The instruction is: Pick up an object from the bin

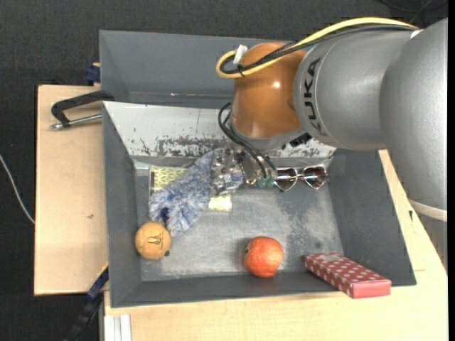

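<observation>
Hovering over the blue-and-white cloth (181,201), nothing lifted yet.
Gripper (238,170) sits low at 12 o'clock in the bin (119,212), at the cloth's right end. The cloth sprawls toward 10, with sunglasses (302,178) just beside at 2. Open or clenched: cannot tell, the wrist blocks it. Tan ball (153,240) at 8 and red-orange fruit (264,256) at 6 lie loose on the floor; red dotted box (348,275) at 4 rests on the bin's front wall. Looks like the approach is done; grasp and lift remain.
</observation>
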`<state>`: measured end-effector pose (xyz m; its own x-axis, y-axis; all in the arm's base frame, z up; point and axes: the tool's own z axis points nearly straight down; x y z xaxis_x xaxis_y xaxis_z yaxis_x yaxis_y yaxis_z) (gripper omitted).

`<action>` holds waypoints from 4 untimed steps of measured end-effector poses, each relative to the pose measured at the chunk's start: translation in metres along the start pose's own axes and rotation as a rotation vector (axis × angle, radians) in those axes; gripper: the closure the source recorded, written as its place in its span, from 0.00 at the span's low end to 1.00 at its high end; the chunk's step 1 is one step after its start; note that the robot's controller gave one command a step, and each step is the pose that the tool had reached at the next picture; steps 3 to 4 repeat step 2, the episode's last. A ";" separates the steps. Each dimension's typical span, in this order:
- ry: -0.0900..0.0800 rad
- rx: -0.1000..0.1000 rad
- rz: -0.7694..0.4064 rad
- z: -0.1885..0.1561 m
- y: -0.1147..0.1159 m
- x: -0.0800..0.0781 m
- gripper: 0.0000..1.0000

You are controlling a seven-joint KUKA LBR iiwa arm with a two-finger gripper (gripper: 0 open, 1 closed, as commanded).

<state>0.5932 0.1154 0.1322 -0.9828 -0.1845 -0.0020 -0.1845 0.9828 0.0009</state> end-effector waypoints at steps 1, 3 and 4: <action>0.000 0.000 0.003 -0.050 0.003 -0.003 1.00; -0.010 0.000 -0.004 -0.098 0.013 -0.003 1.00; -0.010 0.000 -0.004 -0.098 0.013 -0.003 1.00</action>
